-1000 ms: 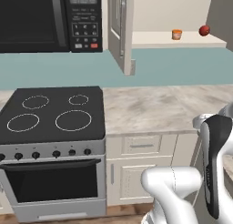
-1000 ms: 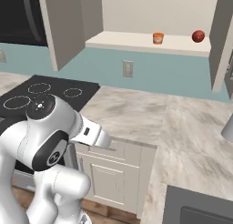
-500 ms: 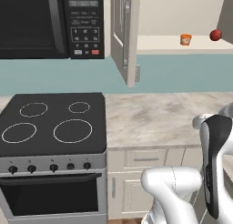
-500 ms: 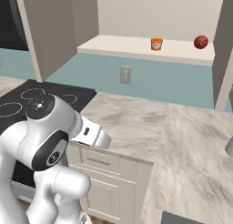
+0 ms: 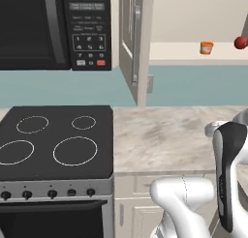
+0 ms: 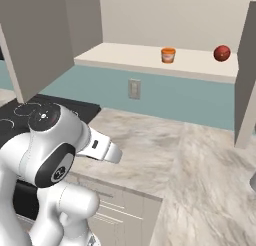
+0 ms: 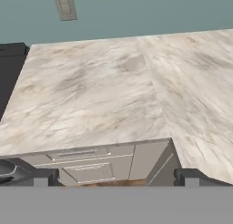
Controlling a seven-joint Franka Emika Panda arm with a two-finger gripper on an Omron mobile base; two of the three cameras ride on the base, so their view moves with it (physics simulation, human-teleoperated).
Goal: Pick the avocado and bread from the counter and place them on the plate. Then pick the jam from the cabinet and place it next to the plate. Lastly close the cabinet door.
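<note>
The small orange jam sits on the shelf of the open wall cabinet [image 6: 150,55]. Its cream cabinet door [image 5: 135,43] stands swung out, edge-on, with the silver bar handle showing. Below spreads the pale marble counter [image 5: 164,135] [image 6: 200,170] [image 7: 100,91]. My gripper [image 7: 116,176] hangs open in front of the counter's front edge, its dark fingertips [image 7: 43,175] wide apart with nothing between them. The arm is folded low by the base. The avocado, the bread and the plate are out of view.
A red fruit stands on the shelf right of the jam. A black stove [image 5: 53,140] lies left of the counter, under a microwave [image 5: 48,29]. A wall outlet [image 6: 133,88] [image 7: 65,4] is on the teal backsplash. Another open door [image 6: 245,80] hangs at the right.
The whole picture has shifted: the base has driven closer to the counter and cabinet, so everything looms larger. The arm keeps its folded pose and the gripper stays open.
</note>
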